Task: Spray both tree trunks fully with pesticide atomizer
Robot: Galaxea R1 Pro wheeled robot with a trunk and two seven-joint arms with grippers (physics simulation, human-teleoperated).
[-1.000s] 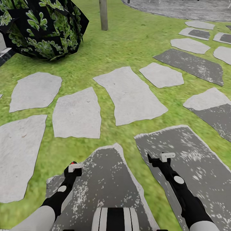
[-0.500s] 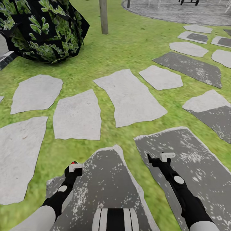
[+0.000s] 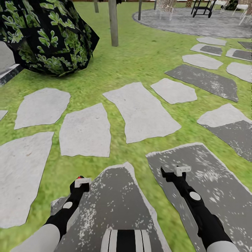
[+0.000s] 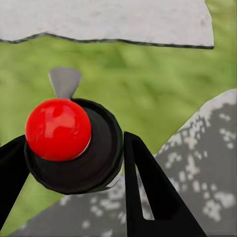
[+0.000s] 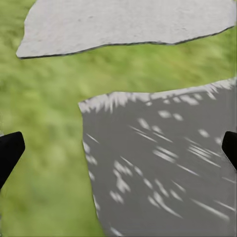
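— What has the left tool (image 3: 81, 182) got?

— The atomizer (image 4: 74, 143). In the left wrist view its black round body sits between the two black fingers (image 4: 148, 192), one against each side, with a shiny red ball (image 4: 58, 129) on top and a small grey spout (image 4: 64, 81) poking out past it. So that tool is clamped on the bottle.

— And the right tool (image 3: 179, 170)?

— Spread wide. In its wrist view the dark fingertips (image 5: 10, 150) sit at opposite edges with nothing between them.

— What lies under them?

— A dark speckled slab (image 3: 115, 203) below the left tool, and a second dark slab (image 3: 210, 168) below the right one, with a strip of grass (image 3: 154, 196) between the two.

— Further out?

— Ahead of both tools, a spread of pale stones (image 3: 141, 110) set in the lawn, apart from one another. More stones, pale and dark, run away ahead to the right of the right tool.

— Any tree?

— One pale grey-brown trunk (image 3: 113, 22) stands upright on the grass, well ahead of the tools. Its crown is cut off by the top of the head view. Beside it, toward the left, a big dark-leaved bush (image 3: 49, 35) sits on the ground.

— Spray on the trunk?

— I cannot tell from this far.

— Beyond that?

— A grey paved circle (image 3: 196, 22), far ahead to the right, with chairs (image 3: 164, 5) at its far edge.
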